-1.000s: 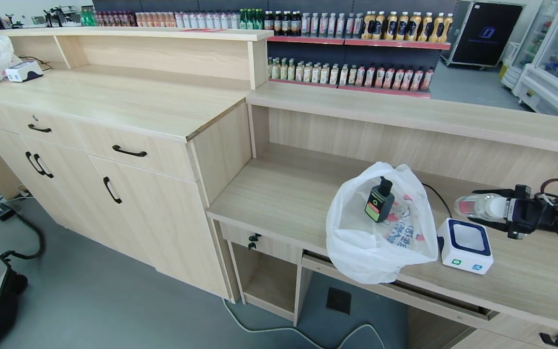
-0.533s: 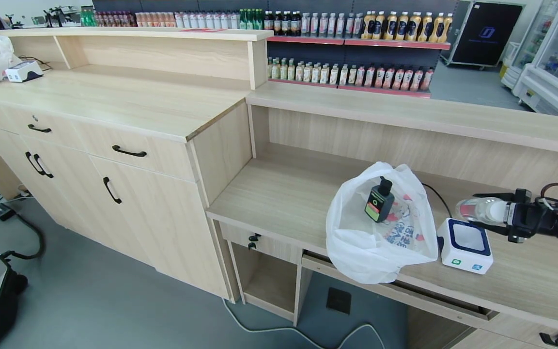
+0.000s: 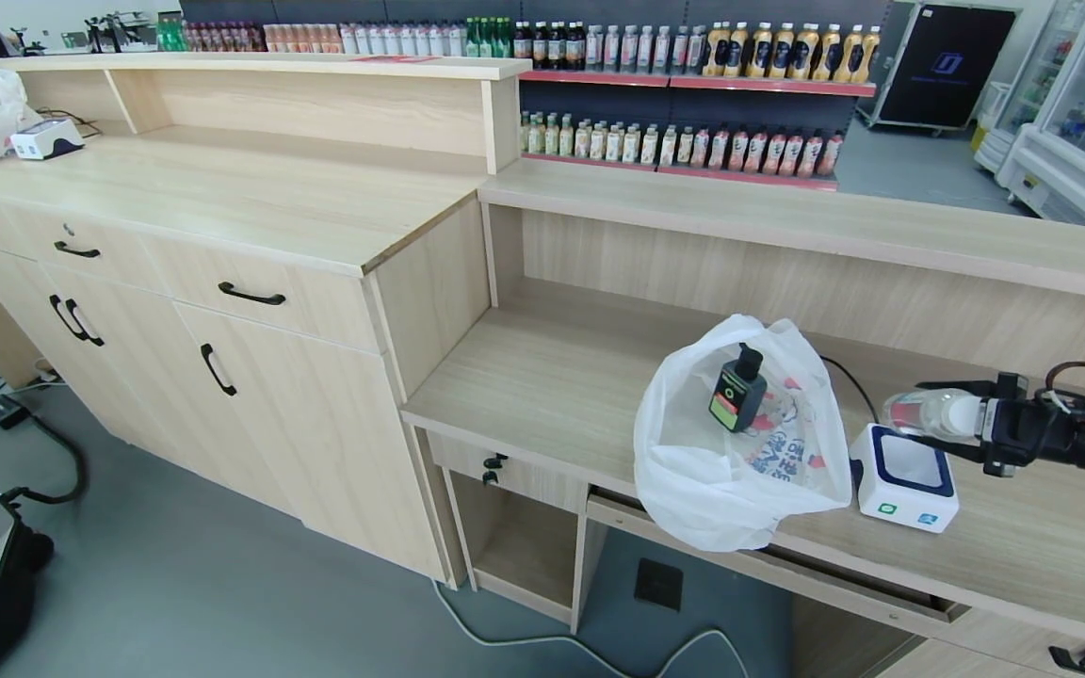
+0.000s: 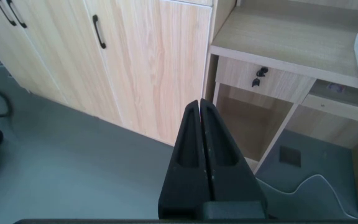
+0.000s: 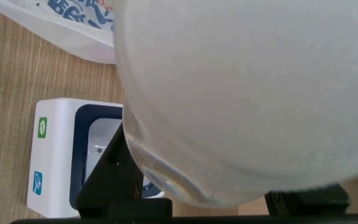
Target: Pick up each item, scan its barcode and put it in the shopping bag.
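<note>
Scanning was judged under way: a clear bottle (image 3: 914,411), pinched by the right tool (image 3: 940,413), was held above the scanner (image 3: 907,476) beside the shopping bag (image 3: 693,471); its barcode was judged to need turning toward the window.

Clear bottle (image 3: 914,411) lies horizontal, clamped in my right gripper (image 3: 944,412), faint red at free end, held above back edge of scanner (image 3: 905,478). Scanner: white box, dark-blue-framed window facing up, flat on counter (image 3: 552,377), just beside shopping bag (image 3: 693,471). Bag is white thin plastic, mouth open, slumped at counter's front edge. Inside it is a dark bottle (image 3: 738,391) with black pump cap and green-and-red label, standing slightly tilted.
</note>
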Available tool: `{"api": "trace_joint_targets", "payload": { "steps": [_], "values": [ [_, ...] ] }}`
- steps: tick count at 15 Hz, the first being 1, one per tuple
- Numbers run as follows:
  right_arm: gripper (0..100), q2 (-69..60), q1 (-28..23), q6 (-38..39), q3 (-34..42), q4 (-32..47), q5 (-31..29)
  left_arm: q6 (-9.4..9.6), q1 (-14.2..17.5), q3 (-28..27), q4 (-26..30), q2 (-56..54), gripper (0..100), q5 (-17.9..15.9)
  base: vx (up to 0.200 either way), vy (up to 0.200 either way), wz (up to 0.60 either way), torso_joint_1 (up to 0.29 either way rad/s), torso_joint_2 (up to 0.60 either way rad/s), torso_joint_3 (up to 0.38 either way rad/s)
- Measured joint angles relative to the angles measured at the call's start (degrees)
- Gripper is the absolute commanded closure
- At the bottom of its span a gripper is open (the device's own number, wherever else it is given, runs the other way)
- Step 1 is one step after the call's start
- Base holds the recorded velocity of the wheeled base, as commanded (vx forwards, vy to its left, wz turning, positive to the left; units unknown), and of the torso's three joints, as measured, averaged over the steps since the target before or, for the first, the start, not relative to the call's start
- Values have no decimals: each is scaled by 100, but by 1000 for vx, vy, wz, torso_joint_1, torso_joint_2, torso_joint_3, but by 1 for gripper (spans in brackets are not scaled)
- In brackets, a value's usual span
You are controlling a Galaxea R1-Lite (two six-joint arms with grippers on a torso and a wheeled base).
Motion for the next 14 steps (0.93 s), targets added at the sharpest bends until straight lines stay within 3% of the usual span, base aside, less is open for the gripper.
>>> {"api": "trace_joint_targets", "payload": {
  "steps": [6, 9, 12, 14],
  "values": [
    [100, 63, 33, 20, -67, 9, -5, 0, 2, 0, 0, 0, 100, 0, 0, 0, 0, 0, 0, 0],
    [100, -41, 28, 382, -61, 27, -20, -1, 0, 0, 0, 0, 100, 0, 0, 0, 0, 0, 0, 0],
    [100, -417, -20, 1265, -45, 52, -74, -1, 0, 0, 0, 0, 100, 0, 0, 0, 0, 0, 0, 0],
    [100, -855, -33, 2771, -100, 61, -282, 0, 5, 0, 0, 0, 100, 0, 0, 0, 0, 0, 0, 0]
  ]
}}
